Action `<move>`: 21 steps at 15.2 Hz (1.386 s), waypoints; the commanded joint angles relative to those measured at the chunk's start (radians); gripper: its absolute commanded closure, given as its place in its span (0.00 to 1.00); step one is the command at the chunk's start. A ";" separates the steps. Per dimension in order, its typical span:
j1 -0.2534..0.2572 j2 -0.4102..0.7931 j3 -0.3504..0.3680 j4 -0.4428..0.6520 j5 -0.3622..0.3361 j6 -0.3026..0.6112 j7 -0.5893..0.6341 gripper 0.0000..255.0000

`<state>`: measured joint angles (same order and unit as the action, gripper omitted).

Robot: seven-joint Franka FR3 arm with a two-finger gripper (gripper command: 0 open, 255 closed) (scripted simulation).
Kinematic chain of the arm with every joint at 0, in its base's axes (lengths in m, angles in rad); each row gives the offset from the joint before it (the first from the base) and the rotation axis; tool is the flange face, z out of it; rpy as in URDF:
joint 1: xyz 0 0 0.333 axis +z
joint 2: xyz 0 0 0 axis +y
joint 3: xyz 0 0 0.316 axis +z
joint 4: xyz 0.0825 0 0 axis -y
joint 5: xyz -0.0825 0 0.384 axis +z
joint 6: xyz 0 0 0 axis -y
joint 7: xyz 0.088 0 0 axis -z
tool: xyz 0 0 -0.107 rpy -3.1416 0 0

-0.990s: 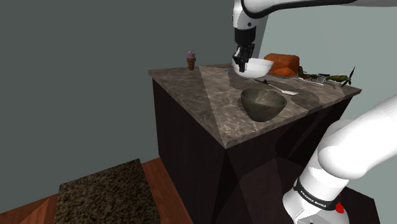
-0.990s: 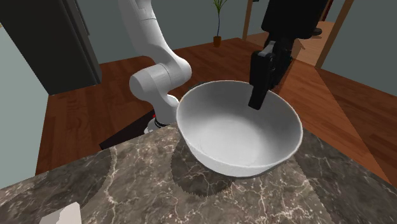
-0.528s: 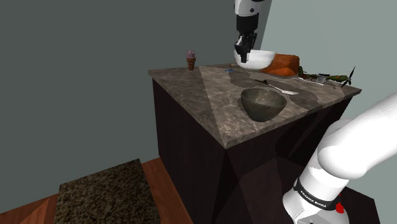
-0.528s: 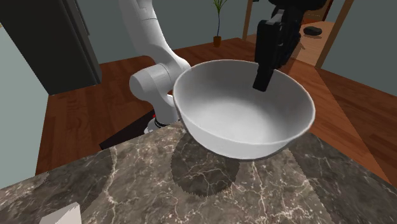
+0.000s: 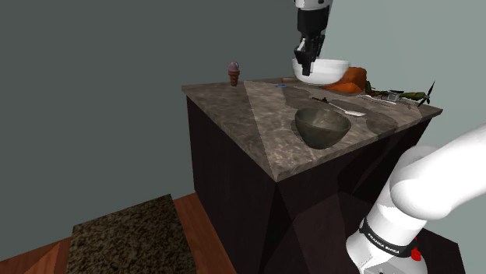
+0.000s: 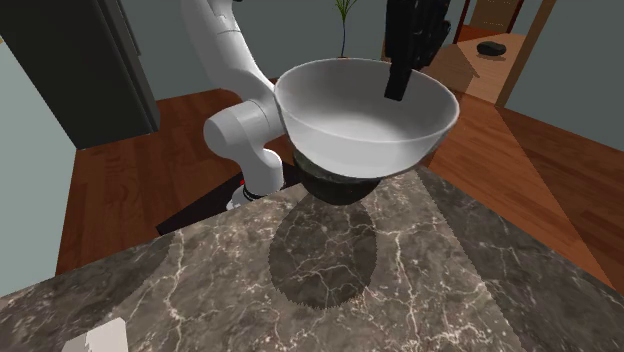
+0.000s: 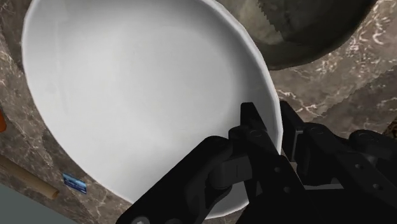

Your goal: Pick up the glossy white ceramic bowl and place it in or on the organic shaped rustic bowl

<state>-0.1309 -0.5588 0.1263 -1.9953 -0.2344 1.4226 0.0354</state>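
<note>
The glossy white bowl point(image 5: 325, 71) hangs in the air above the back of the marble counter point(image 5: 257, 117). My gripper point(image 5: 304, 67) is shut on the bowl's rim, one finger inside and one outside. In the wrist view the fingers point(image 7: 256, 129) clasp the rim of the white bowl point(image 7: 140, 95). The dark, rough rustic bowl point(image 5: 322, 127) stands on the counter nearer the front edge, and its rim point(image 7: 312, 32) shows just beyond the white bowl. In the second exterior view the white bowl point(image 6: 365, 115) floats well above its shadow, held by the gripper point(image 6: 398, 85).
An ice cream cone point(image 5: 234, 74) stands at the counter's back corner on the shoulder view's left. An orange object point(image 5: 354, 76) lies behind the white bowl, with small items point(image 5: 397, 96) further right. A small blue item point(image 7: 74, 182) lies on the counter beside the white bowl. The counter drops off to a wooden floor.
The gripper has risen with the white bowl, lifting it clear of the counter and a little toward the shoulder view's right. The rustic bowl has not moved.
</note>
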 commanded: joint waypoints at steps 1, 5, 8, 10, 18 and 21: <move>0.011 -0.043 0.023 -0.016 0.017 -0.034 0.024 1.00; 0.036 -0.122 0.079 -0.039 0.062 -0.103 0.081 1.00; 0.057 -0.179 0.131 -0.044 0.107 -0.166 0.135 1.00; 0.060 -0.193 0.131 -0.081 0.111 -0.143 0.139 1.00; 0.074 -0.241 0.133 -0.223 0.124 -0.052 0.159 1.00; 0.079 -0.257 0.135 -0.273 0.129 -0.018 0.166 1.00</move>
<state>-0.0540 -0.8114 0.2582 -2.2488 -0.1082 1.3894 0.1966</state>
